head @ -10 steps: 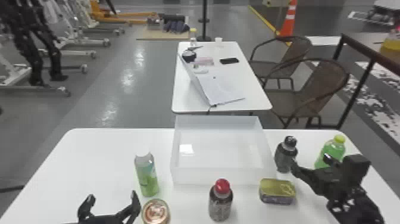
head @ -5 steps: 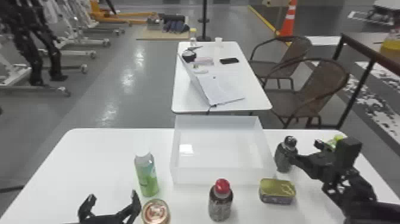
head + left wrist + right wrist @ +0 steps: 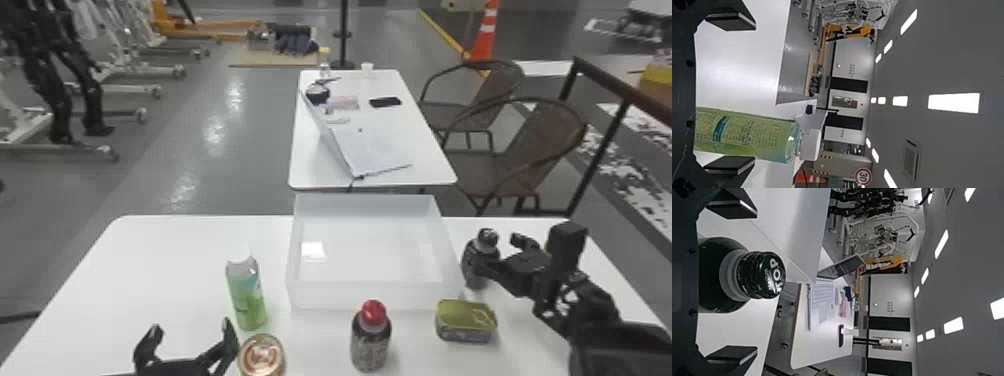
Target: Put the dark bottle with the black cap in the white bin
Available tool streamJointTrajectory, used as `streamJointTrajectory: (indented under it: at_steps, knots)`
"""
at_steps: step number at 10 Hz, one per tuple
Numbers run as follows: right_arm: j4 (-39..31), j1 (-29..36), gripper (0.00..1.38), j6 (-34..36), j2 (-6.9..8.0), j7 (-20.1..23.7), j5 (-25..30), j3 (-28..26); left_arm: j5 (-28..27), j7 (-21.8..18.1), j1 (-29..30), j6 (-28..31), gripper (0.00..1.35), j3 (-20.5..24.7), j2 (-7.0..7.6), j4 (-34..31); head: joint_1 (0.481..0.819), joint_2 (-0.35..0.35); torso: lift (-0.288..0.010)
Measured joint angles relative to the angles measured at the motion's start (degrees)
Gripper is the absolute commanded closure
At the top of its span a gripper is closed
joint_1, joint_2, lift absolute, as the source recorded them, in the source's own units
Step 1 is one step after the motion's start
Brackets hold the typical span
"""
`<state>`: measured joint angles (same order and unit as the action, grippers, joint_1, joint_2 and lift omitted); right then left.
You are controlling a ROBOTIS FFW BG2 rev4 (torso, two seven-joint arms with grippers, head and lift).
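The dark bottle with the black cap (image 3: 479, 260) stands upright just right of the white bin (image 3: 374, 296). My right gripper (image 3: 504, 256) is at this bottle, well above the table, with its fingers level with the bottle's upper part. In the right wrist view the dark bottle (image 3: 719, 280) lies between the spread fingers of the right gripper (image 3: 732, 282), with space on both sides. My left gripper (image 3: 191, 327) is parked open at the front left; in the left wrist view, a green bottle (image 3: 746, 135) shows beyond the left gripper (image 3: 731, 93).
A green bottle with a white cap (image 3: 247, 295) and a round can (image 3: 262, 356) stand near the left gripper. A red-capped bottle (image 3: 371, 340) and a flat golden tin (image 3: 466, 320) are in front of the bin. Behind stands another table (image 3: 425, 167) with a laptop.
My right gripper has moved left and slightly back to the dark bottle. Its arm now covers the green bottle at the far right. The left arm has kept still.
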<state>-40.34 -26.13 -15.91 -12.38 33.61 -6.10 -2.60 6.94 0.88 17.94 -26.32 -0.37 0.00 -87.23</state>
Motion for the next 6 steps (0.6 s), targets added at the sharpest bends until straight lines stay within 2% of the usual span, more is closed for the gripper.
streamJointTrajectory:
  at_steps: [2,4,5,6]
  knots:
    - [2.87,-1.79,0.09,0.20,0.00,0.74,1.16,0.78,0.28,0.00,-0.27,-0.09,0.11,-0.35,0.00,0.39,0.549,0.000,-0.100]
    - [2.61,-2.48,0.09,3.12,0.00,0.85,4.91,0.84,0.52,0.00,-0.36,-0.20,0.11,-0.47,0.00,0.65,0.549,0.000,-0.100]
    - [1.84,-2.52,0.13,4.32,0.06,0.77,6.46,0.84,0.60,0.00,-0.37,-0.22,0.11,-0.53,0.00,0.75,0.549,0.000,-0.100]
    - [1.42,-2.52,0.36,4.87,0.13,0.43,7.25,0.84,0.68,-0.01,-0.38,-0.27,0.11,-0.58,0.00,0.82,0.549,0.000,-0.100]
